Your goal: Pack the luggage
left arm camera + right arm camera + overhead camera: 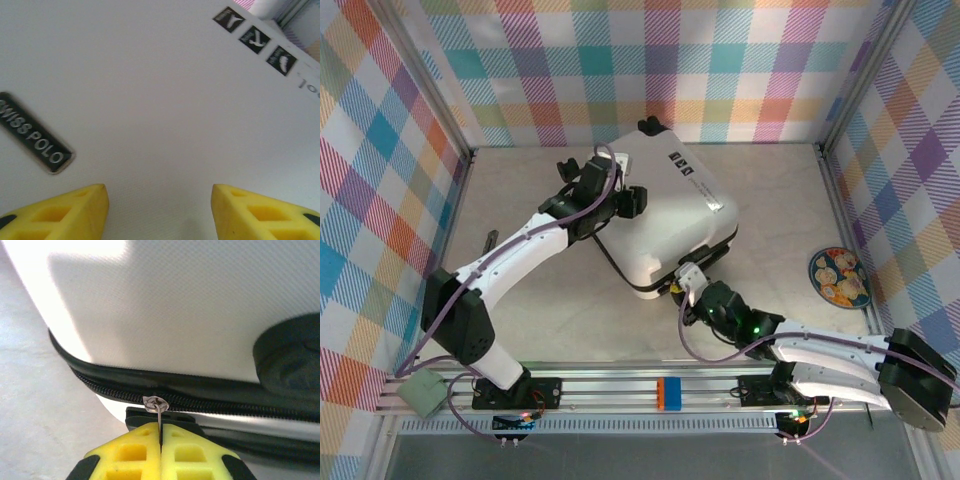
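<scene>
Near the middle of the table [550, 310], toward the far wall: the luggage [670, 220], lid down, lying flat and turned corner-on to the arms. Spread apart over the white lid, beside the dark brand badge [35, 132]: the left fingers [260, 212], holding nothing; hard to say whether touching the shell or just above it. Pressed together on the thin metal zipper pull [156, 404], at the near side seam just beside a black wheel [290, 355]: the right fingers [147, 455], pinching the tab edge-on. Expect a stiff, smooth hard shell, slick under the pads and too broad to span, so press down on the lid to steady it rather than trying to grasp it. Expect a fairly light case, likely to slide or swivel on the table when tugged sideways. Treat the pull as the one real handhold at this stage: small, thin, easy to lose from a shallow pinch, so draw along the line of the zipper, not away from it. Ease round the corners, likely spots for binding. Well off to the right, a small patterned plate [838, 277], no part of the job.
</scene>
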Robot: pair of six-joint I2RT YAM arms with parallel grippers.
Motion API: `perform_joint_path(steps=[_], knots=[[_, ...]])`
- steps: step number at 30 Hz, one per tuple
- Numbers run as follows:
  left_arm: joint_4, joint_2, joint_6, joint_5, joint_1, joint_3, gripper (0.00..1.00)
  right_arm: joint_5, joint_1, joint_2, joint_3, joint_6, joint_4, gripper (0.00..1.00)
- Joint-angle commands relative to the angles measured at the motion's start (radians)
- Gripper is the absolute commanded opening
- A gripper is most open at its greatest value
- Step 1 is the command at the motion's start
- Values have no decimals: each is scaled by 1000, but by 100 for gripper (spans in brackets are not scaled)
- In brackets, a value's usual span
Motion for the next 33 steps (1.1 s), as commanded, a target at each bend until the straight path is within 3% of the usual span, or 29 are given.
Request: perform_joint_path(steps=[1, 5, 9, 10, 13, 14, 18, 21, 27, 28, 30, 33], knots=[[-156, -54, 54, -99, -49, 2, 59, -21, 33, 39, 47, -35, 151, 0], [-147, -22, 55, -162, -147, 40, 60, -16, 36, 108, 59, -26, 206, 0], [-156, 49, 18, -251, -198, 20, 59, 92, 33, 120, 64, -5, 185, 0], [-150, 58, 11, -270, -208, 3, 59, 155, 34, 117, 70, 20, 166, 0], [-183, 90, -18, -352, -209, -30, 59, 634, 23, 91, 116, 292, -105, 0], [-182, 94, -22, -361, -202, -49, 58, 694, 18, 57, 101, 352, -167, 0], [-161, 100, -41, -317, -149, -115, 56, 644, 8, -62, 13, 337, -104, 0], [-153, 99, -34, -305, -122, -136, 55, 577, -7, -93, -11, 233, -55, 0], [-139, 81, -12, -269, -49, -165, 53, 332, -63, -151, -31, 126, -24, 0], [-135, 76, -9, -266, -36, -170, 53, 364, -64, -138, -22, 132, -42, 0], [-130, 70, -7, -252, -13, -179, 52, 567, -77, -118, 13, 239, -164, 0], [-125, 66, 1, -240, 8, -192, 51, 593, -190, -184, 22, 355, -309, 0]])
